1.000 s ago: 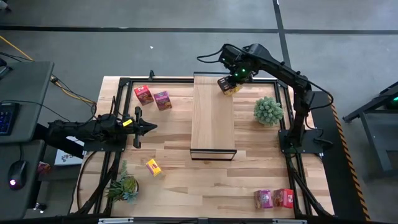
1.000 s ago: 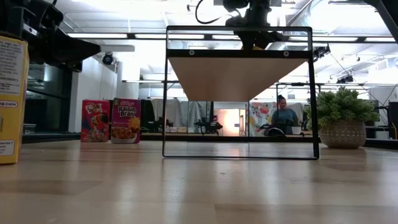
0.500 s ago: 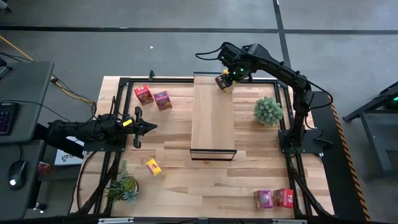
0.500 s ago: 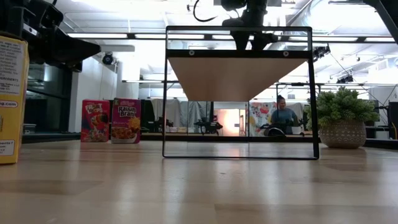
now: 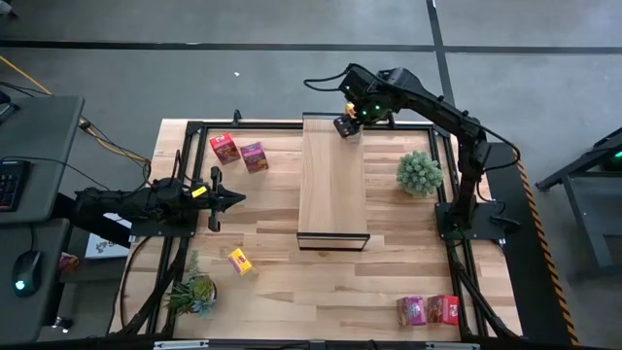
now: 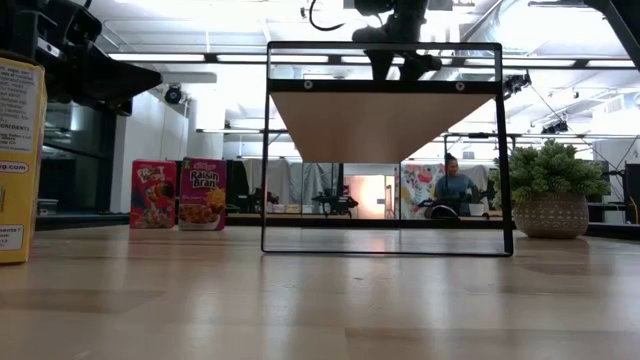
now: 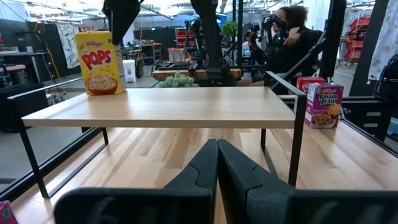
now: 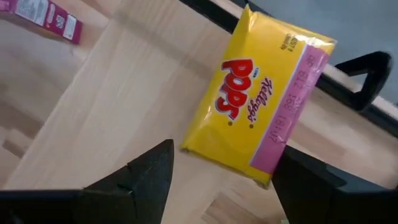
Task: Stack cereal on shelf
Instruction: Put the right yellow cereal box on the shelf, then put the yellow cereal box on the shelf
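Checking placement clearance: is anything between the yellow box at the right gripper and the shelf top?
Nothing visible. The yellow Pops box already stands upright on the shelf at its far end, between the right gripper's open fingers.

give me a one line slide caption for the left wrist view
Yellow Pops box upright on the shelf end, right gripper above it; left gripper shut, waiting in front.

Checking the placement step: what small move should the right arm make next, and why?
Probably lift the right gripper straight up, clear of the yellow Pops box. It stands upright on the shelf end with the open fingers flanking it, seemingly released; leaving sideways might tip it. The left gripper waits beside the shelf.
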Controlling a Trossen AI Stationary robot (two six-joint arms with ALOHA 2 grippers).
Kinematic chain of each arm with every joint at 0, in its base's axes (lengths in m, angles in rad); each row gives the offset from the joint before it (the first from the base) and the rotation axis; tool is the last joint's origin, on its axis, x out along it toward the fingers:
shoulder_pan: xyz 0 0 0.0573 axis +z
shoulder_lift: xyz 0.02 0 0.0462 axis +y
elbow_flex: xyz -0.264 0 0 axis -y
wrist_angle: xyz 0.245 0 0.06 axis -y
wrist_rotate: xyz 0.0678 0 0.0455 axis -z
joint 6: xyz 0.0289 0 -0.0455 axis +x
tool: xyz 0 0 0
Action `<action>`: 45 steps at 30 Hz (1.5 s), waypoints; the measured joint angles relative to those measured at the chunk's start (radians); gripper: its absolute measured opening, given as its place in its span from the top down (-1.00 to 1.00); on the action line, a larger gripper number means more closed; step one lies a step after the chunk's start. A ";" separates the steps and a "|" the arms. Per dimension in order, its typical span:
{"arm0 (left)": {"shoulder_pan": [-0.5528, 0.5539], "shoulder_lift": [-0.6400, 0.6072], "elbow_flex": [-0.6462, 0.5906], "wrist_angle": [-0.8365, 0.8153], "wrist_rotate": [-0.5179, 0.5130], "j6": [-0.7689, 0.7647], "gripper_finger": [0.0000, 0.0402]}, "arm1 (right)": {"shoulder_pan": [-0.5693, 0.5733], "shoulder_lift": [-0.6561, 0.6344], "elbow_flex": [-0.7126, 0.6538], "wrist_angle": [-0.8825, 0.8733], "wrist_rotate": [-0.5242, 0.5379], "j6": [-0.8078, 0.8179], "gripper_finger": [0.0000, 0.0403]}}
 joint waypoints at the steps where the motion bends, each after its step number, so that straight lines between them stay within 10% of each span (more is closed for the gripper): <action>1: 0.000 0.000 0.000 0.000 0.000 0.000 1.00 | 0.000 0.000 0.000 0.000 -0.008 0.005 -0.22; 23: 0.000 0.000 0.000 0.000 0.000 0.000 1.00 | 0.007 -0.040 0.089 -0.140 -0.041 0.002 -0.22; 34: 0.000 0.000 0.000 0.000 0.000 0.000 1.00 | 0.062 -0.158 0.072 -0.138 0.105 -0.131 -0.22; 45: 0.000 0.000 0.000 0.000 0.000 0.000 1.00 | 0.156 -0.564 -0.508 0.000 0.210 -0.100 -0.22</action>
